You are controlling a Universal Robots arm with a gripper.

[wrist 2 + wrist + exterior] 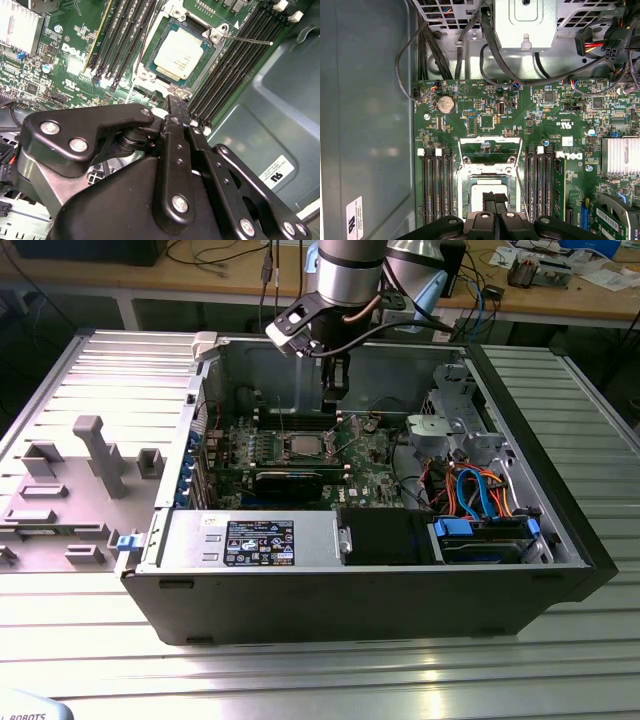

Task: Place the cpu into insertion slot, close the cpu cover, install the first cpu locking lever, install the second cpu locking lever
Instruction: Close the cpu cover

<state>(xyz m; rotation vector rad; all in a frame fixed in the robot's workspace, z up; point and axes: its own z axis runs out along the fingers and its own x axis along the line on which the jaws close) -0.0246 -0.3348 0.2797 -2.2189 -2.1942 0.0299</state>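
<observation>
- An open computer case (360, 590) is seen lying on a ribbed metal table (300, 670).
- A green motherboard (555, 107) is mounted on the case floor.
- Long black memory slots (436, 185) are set in groups across the board.
- A round coin cell battery (445, 104) is seated near one board edge.
- A finned silver heatsink (621, 156) is fixed to the board.
- A power supply (250, 540) with a label is fitted along the case's near wall.
- Blue and orange cables (480, 490) are bundled at the exterior view's right.
- A grey fixture plate (70, 490) with raised blocks is laid beside the case, at the exterior view's left.
- A white sticker (354, 217) is stuck to the inner case wall.
</observation>
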